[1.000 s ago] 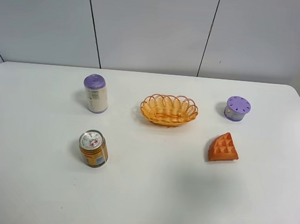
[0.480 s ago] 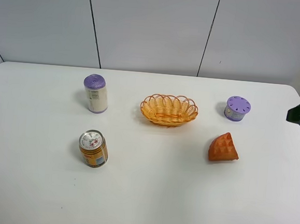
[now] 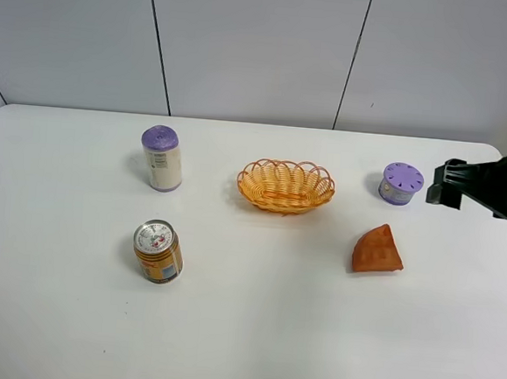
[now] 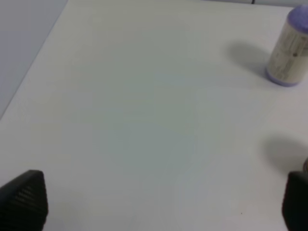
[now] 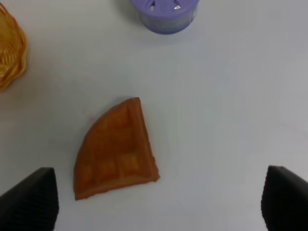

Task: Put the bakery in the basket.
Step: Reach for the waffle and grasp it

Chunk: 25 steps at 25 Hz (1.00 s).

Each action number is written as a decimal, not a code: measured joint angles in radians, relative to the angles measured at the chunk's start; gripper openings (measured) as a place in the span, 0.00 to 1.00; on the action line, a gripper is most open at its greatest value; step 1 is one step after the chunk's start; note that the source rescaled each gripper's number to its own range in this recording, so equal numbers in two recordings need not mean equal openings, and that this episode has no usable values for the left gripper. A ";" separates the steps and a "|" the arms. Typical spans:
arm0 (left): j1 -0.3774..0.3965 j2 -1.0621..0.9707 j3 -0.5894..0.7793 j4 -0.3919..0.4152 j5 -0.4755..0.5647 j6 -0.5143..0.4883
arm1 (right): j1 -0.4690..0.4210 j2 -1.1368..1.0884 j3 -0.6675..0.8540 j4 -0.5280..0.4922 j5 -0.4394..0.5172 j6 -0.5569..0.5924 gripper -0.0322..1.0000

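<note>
The bakery (image 3: 377,251) is an orange-brown waffle-grid wedge lying on the white table, right of centre; it also shows in the right wrist view (image 5: 115,151). The basket (image 3: 285,185) is a yellow-orange wicker oval at the table's middle, empty; its edge shows in the right wrist view (image 5: 9,48). My right gripper (image 3: 440,182) hangs open above the table's right side, up and to the right of the bakery; in its wrist view (image 5: 154,202) the wedge lies below, between the spread fingertips. My left gripper (image 4: 159,202) is open over bare table and is out of the exterior view.
A purple-lidded round container (image 3: 401,183) stands just beyond the bakery, close to my right gripper. A tall purple-capped can (image 3: 162,158) stands left of the basket, and an orange drink can (image 3: 158,251) stands in front of it.
My right arm has come into the exterior view from the right edge and moved left toward the purple container. The objects on the table have not moved.
</note>
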 joint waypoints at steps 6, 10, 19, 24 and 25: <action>0.000 0.000 0.000 0.000 0.000 0.000 | 0.025 0.151 -0.032 0.000 -0.072 0.059 0.51; 0.000 0.000 0.000 0.000 0.000 0.000 | 0.025 0.232 -0.032 0.000 -0.089 0.078 0.51; 0.000 0.000 0.000 0.000 0.000 0.000 | 0.086 0.398 -0.032 0.026 -0.170 0.093 0.51; 0.000 0.000 0.000 0.000 0.000 0.000 | 0.107 0.476 -0.032 0.048 -0.204 0.102 0.51; 0.000 0.000 0.000 0.000 0.000 0.000 | 0.108 0.487 -0.032 0.048 -0.207 0.102 0.51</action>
